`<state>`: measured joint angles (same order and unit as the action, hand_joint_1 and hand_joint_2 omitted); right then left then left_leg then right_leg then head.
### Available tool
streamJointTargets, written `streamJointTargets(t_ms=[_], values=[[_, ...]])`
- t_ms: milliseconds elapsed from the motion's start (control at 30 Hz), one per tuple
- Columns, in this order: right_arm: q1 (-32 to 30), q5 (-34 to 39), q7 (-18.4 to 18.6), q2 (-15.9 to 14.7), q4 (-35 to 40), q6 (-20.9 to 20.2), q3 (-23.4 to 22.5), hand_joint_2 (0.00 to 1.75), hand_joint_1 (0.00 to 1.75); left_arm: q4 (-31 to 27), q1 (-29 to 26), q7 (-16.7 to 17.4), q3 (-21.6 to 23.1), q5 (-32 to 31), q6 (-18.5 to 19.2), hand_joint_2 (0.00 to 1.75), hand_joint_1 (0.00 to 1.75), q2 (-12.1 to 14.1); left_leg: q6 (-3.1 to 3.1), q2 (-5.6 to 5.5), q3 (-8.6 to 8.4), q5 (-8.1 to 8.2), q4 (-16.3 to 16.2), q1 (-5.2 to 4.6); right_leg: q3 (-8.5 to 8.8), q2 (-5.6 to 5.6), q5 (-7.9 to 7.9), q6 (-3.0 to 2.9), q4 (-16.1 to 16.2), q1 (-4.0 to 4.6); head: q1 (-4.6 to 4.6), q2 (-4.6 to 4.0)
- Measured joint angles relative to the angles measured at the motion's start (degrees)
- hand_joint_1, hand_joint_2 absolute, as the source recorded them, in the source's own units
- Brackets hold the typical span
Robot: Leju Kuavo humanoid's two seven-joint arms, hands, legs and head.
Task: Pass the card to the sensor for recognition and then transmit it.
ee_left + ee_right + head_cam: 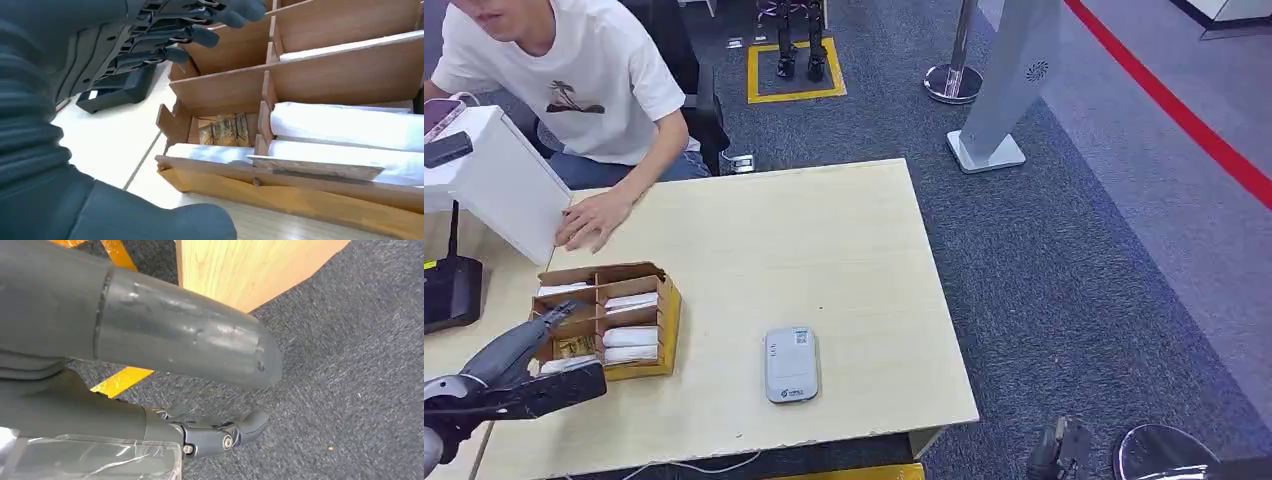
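A wooden divider box (pixel 614 322) stands on the table's left part, with white cards (pixel 631 337) stacked in its compartments. In the left wrist view the white cards (pixel 345 125) lie in the slots and one compartment holds a picture card (pixel 225 130). My left hand (pixel 536 335) hovers at the box's left side, its fingers (pixel 192 35) spread above the compartments and its thumb (pixel 150 220) apart from them, holding nothing. A grey sensor device (pixel 791 364) lies flat near the table's front edge. My right hand (pixel 1060 448) hangs beside the table's right corner, its fingers (pixel 220 435) over the carpet and holding nothing.
A person in a white shirt (pixel 574 70) sits at the far left, one hand (pixel 592 218) resting on the table beside a white box (pixel 499 180). A black device (pixel 449 290) stands at the left edge. A stanchion base (pixel 952 82) and a sign stand (pixel 999 100) are on the carpet beyond.
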<state>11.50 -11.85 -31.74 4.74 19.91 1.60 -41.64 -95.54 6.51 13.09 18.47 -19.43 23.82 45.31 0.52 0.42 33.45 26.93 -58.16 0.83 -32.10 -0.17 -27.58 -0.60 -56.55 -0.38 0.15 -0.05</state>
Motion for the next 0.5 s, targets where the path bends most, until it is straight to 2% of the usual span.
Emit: streamJointTargets(t_ms=[333, 500], values=[[0.17, 0.52, -0.15, 0.05, -0.02, -0.02, 0.48, 0.00, 0.00, -1.20, -0.42, 0.42, 0.02, 0.39, -0.20, 1.75, 0.00, 0.29, 0.00, 0.00, 0.00, 0.00, 0.00, 0.00, 0.01, 0.00, 0.00, 0.00, 0.00, 0.00, 0.00, -0.02], [0.08, 1.29, -0.37, 0.05, -0.02, 0.15, 0.57, 0.00, 0.00, -3.75, -3.48, 1.20, -0.13, -0.24, -2.79, 1.75, 0.00, 0.90, 0.00, 0.02, 0.00, 0.01, 0.00, 0.00, 0.00, 0.03, 0.00, 0.00, 0.00, 0.00, 0.00, 0.00]])
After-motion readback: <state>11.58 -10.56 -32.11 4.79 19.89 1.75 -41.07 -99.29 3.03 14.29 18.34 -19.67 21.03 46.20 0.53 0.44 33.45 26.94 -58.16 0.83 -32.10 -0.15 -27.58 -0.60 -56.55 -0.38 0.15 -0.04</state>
